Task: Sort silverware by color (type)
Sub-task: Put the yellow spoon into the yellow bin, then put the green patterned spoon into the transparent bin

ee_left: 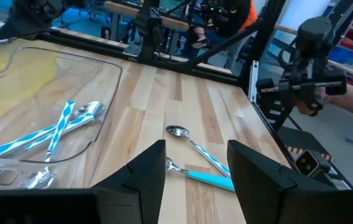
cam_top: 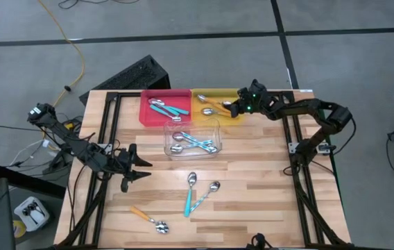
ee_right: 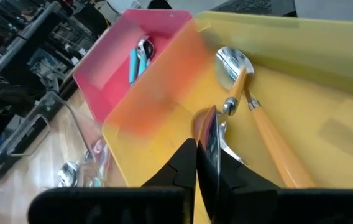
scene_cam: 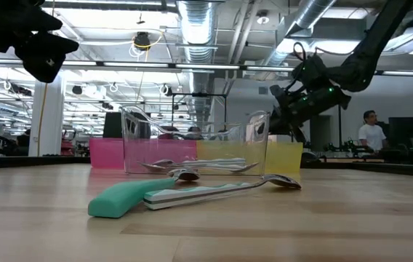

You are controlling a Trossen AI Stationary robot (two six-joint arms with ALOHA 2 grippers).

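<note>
Right gripper (ee_right: 204,163): pressed together on an orange-handled spoon (ee_right: 210,140), held over the yellow tray (ee_right: 325,56); two more orange spoons (ee_right: 260,112) lie just ahead of it, red tray (ee_right: 102,68) beside. Left gripper (ee_left: 195,171): spread, hovering above the desk (cam_top: 252,187); teal spoons (ee_left: 198,158) lie just beyond its fingers, clear tray (ee_left: 105,81) to one side

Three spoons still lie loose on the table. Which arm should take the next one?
Probably left. The left gripper is open beside the loose spoons, while the right gripper is over the yellow tray, shut on a spoon.
</note>
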